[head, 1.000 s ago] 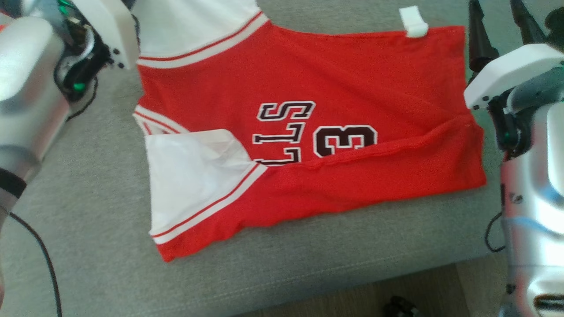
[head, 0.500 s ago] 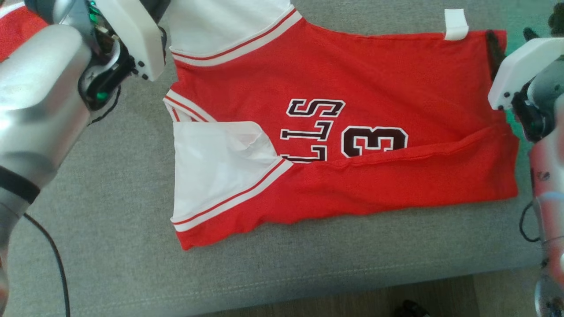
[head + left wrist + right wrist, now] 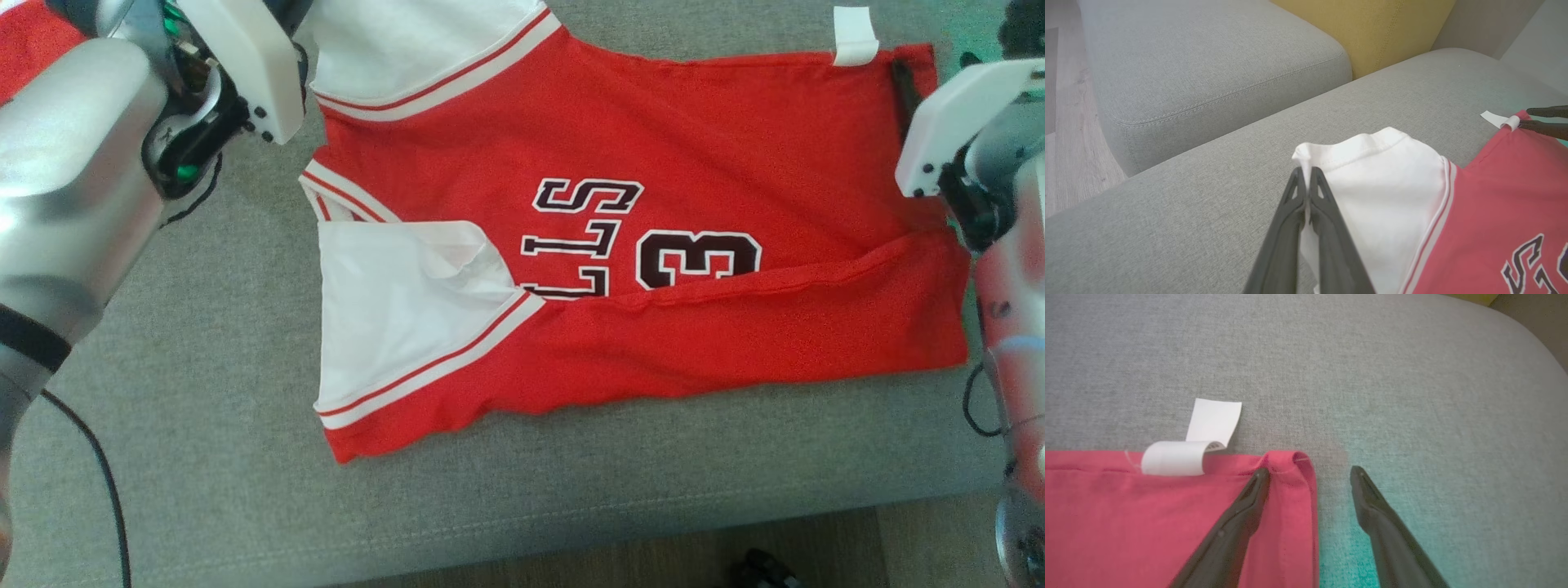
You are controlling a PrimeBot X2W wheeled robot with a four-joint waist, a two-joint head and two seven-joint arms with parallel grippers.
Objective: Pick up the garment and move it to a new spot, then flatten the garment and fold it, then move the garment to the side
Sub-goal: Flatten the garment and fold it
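Since a second ago the right gripper [image 3: 1310, 471] has come to the far right corner of the garment [image 3: 718, 139], fingers spread astride its side edge. The grey sofa cushion [image 3: 188, 425] carries the half-folded garment near its front edge. The left gripper [image 3: 1305, 173] pinches the white sleeve [image 3: 1380, 188] at its tip. A white label [image 3: 1175, 457] lies just beside the right gripper.

The jersey [image 3: 694, 343] is folded up over part of its lettering [image 3: 584, 237], so neither word nor number reads whole, and the head view's top edge cuts off the far white sleeve [image 3: 408, 41]. From there the left gripper [image 3: 1305, 173] is tucked behind its white wrist housing [image 3: 245, 65]. A dark thing [image 3: 763, 567] at the bottom edge is clipped, too little to name.
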